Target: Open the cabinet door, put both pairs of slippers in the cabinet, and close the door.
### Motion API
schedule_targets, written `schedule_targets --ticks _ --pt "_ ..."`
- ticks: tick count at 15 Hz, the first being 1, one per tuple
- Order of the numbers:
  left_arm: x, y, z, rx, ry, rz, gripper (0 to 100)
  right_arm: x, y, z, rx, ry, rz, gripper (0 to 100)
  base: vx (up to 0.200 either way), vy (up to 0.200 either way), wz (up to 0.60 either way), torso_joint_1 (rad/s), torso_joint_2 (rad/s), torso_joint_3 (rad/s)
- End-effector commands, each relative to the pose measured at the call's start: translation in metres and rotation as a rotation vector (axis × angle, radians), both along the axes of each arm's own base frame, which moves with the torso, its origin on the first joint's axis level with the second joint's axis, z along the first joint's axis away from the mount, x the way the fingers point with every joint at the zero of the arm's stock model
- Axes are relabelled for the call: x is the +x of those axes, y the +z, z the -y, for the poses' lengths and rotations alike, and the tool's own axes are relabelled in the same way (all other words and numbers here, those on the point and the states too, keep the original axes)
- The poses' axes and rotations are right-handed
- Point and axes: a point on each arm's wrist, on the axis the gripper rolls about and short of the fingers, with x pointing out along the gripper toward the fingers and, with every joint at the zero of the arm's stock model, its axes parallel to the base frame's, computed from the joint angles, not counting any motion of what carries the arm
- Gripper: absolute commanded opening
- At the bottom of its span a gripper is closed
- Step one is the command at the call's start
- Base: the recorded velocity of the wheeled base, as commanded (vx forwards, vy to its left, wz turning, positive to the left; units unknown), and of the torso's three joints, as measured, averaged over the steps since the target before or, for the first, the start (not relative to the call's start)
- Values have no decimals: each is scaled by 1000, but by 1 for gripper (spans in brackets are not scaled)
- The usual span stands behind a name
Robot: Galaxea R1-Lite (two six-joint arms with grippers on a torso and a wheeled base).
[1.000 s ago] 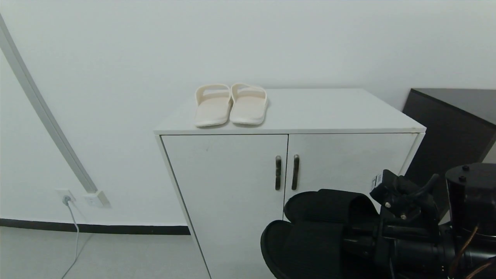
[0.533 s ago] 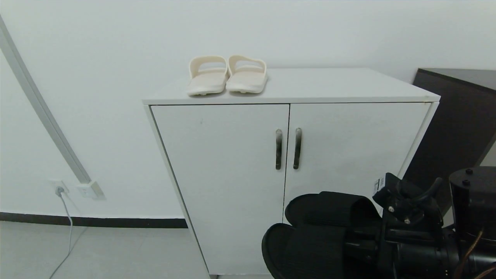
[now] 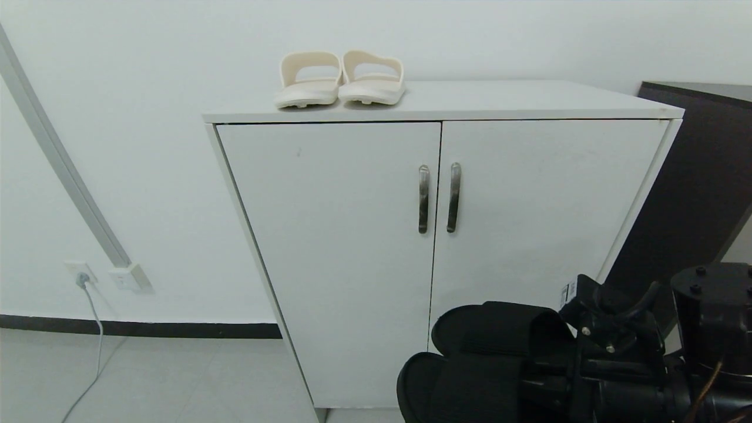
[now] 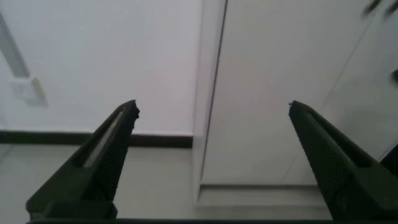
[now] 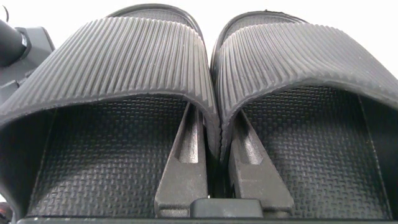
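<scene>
Nearest to me, my right hand point(image 5: 216, 155) is clenched on the black slippers point(image 3: 487, 346). Its two fingers point(image 5: 183, 165) reach in under the ribbed straps and pinch the inner edges of the pair together, soles down, side by side. In the head view the pair hangs low in front of the cabinet's right door point(image 3: 546, 205), and I cannot tell whether it touches the door.

My left hand point(image 4: 214, 109) is released, jaws spread wide with nothing between them. It points at the lower corner of the cabinet point(image 4: 267, 93) and the floor point(image 4: 155, 174) beside it.

Both doors are shut, and the two handles point(image 3: 423, 198) stand upright just beside each other at the middle seam. The cream slippers point(image 3: 341, 79) sit on the cabinet top near its left end, close together, heels toward me.

Behind are the white wall point(image 3: 147, 117) and, to the right, a dark unit point(image 3: 693, 176).

Against a second ago my head camera has dropped. The cabinet top now looks nearly edge-on and the front sits higher in the picture. The things themselves have not moved, the doors have stayed shut, and my right hand has kept its grip.
</scene>
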Motion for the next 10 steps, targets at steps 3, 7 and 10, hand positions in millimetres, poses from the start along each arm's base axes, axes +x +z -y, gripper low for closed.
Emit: schedule_targets --ticks 3,7,10 --pt "15 71 5 -93 -233 -54 100 2 -8 -2 -10 0 -9 0 0 0 0 0 0 0" --pt "38 73 10 -120 -470 -199 100 1 -9 -1 15 -2 20 0 0 0 0 -7 93 72" --pt "63 91 12 -135 -534 -243 100 0 -11 -1 10 5 13 0 0 0 0 1 28 12"
